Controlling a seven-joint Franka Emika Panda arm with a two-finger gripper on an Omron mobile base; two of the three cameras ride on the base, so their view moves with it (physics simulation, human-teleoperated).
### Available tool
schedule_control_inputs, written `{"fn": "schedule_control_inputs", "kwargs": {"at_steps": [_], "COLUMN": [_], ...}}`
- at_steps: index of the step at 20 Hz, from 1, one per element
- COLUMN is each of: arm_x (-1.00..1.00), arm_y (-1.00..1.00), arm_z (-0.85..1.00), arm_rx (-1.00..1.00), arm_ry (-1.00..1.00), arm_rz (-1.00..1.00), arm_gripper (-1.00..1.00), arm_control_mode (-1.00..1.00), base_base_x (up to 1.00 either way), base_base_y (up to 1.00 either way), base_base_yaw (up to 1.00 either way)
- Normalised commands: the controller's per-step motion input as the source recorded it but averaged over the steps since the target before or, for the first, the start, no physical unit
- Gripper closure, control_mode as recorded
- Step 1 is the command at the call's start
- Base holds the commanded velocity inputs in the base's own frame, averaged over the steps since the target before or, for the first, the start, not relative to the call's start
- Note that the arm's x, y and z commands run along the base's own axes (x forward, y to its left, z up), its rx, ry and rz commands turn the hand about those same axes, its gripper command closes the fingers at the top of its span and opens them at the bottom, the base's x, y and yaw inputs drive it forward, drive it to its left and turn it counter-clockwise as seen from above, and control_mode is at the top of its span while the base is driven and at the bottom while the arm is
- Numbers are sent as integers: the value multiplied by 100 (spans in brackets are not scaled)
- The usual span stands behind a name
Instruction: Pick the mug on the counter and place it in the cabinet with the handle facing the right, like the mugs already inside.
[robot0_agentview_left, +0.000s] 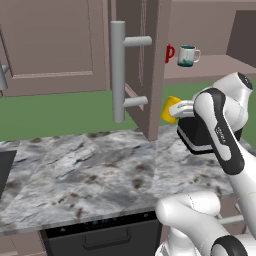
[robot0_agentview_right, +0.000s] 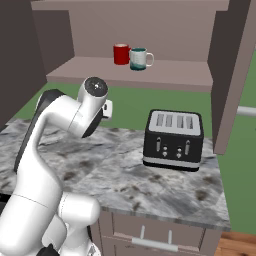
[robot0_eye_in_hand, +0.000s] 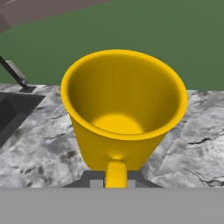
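Looking into the mug (robot0_eye_in_hand: 124, 105), you see it holds nothing; gripper (robot0_eye_in_hand: 116, 180) fingers pinch its handle (robot0_eye_in_hand: 116, 173). The cabinet (robot0_agentview_right: 150, 74) holds two mugs.

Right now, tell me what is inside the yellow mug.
Nothing: the mug looks empty, its bare yellow bottom showing in the hand view. The pincer is shut on its handle. The counter directly beneath the mug is hidden.

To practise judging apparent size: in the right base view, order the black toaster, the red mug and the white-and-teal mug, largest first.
1. Black four-slot toaster, clearly largest, though also nearest the camera.
2. White-and-teal mug and red mug: they look alike in size, side by side on the cabinet shelf; not ranked.
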Motion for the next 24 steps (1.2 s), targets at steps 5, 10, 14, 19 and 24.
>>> {"fn": "schedule_control_inputs", "kwargs": {"at_steps": [5,10,14,19,24], "arm_x": [-19,-5,-1,0,0], "arm_y": [0,0,0,0,0], "arm_z": [44,32,34,30,27], "arm_rx": [0,0,0,0,0], "arm_ry": [-7,-12,-15,-13,-6], "arm_rz": [19,16,12,11,7], "arm_gripper": [100,100,100,100,100], "arm_control_mode": [-100,-100,-100,-100,-100], "base_base_x": [0,0,0,0,0], "base_base_y": [0,0,0,0,0], "base_base_yaw": [0,0,0,0,0]}}
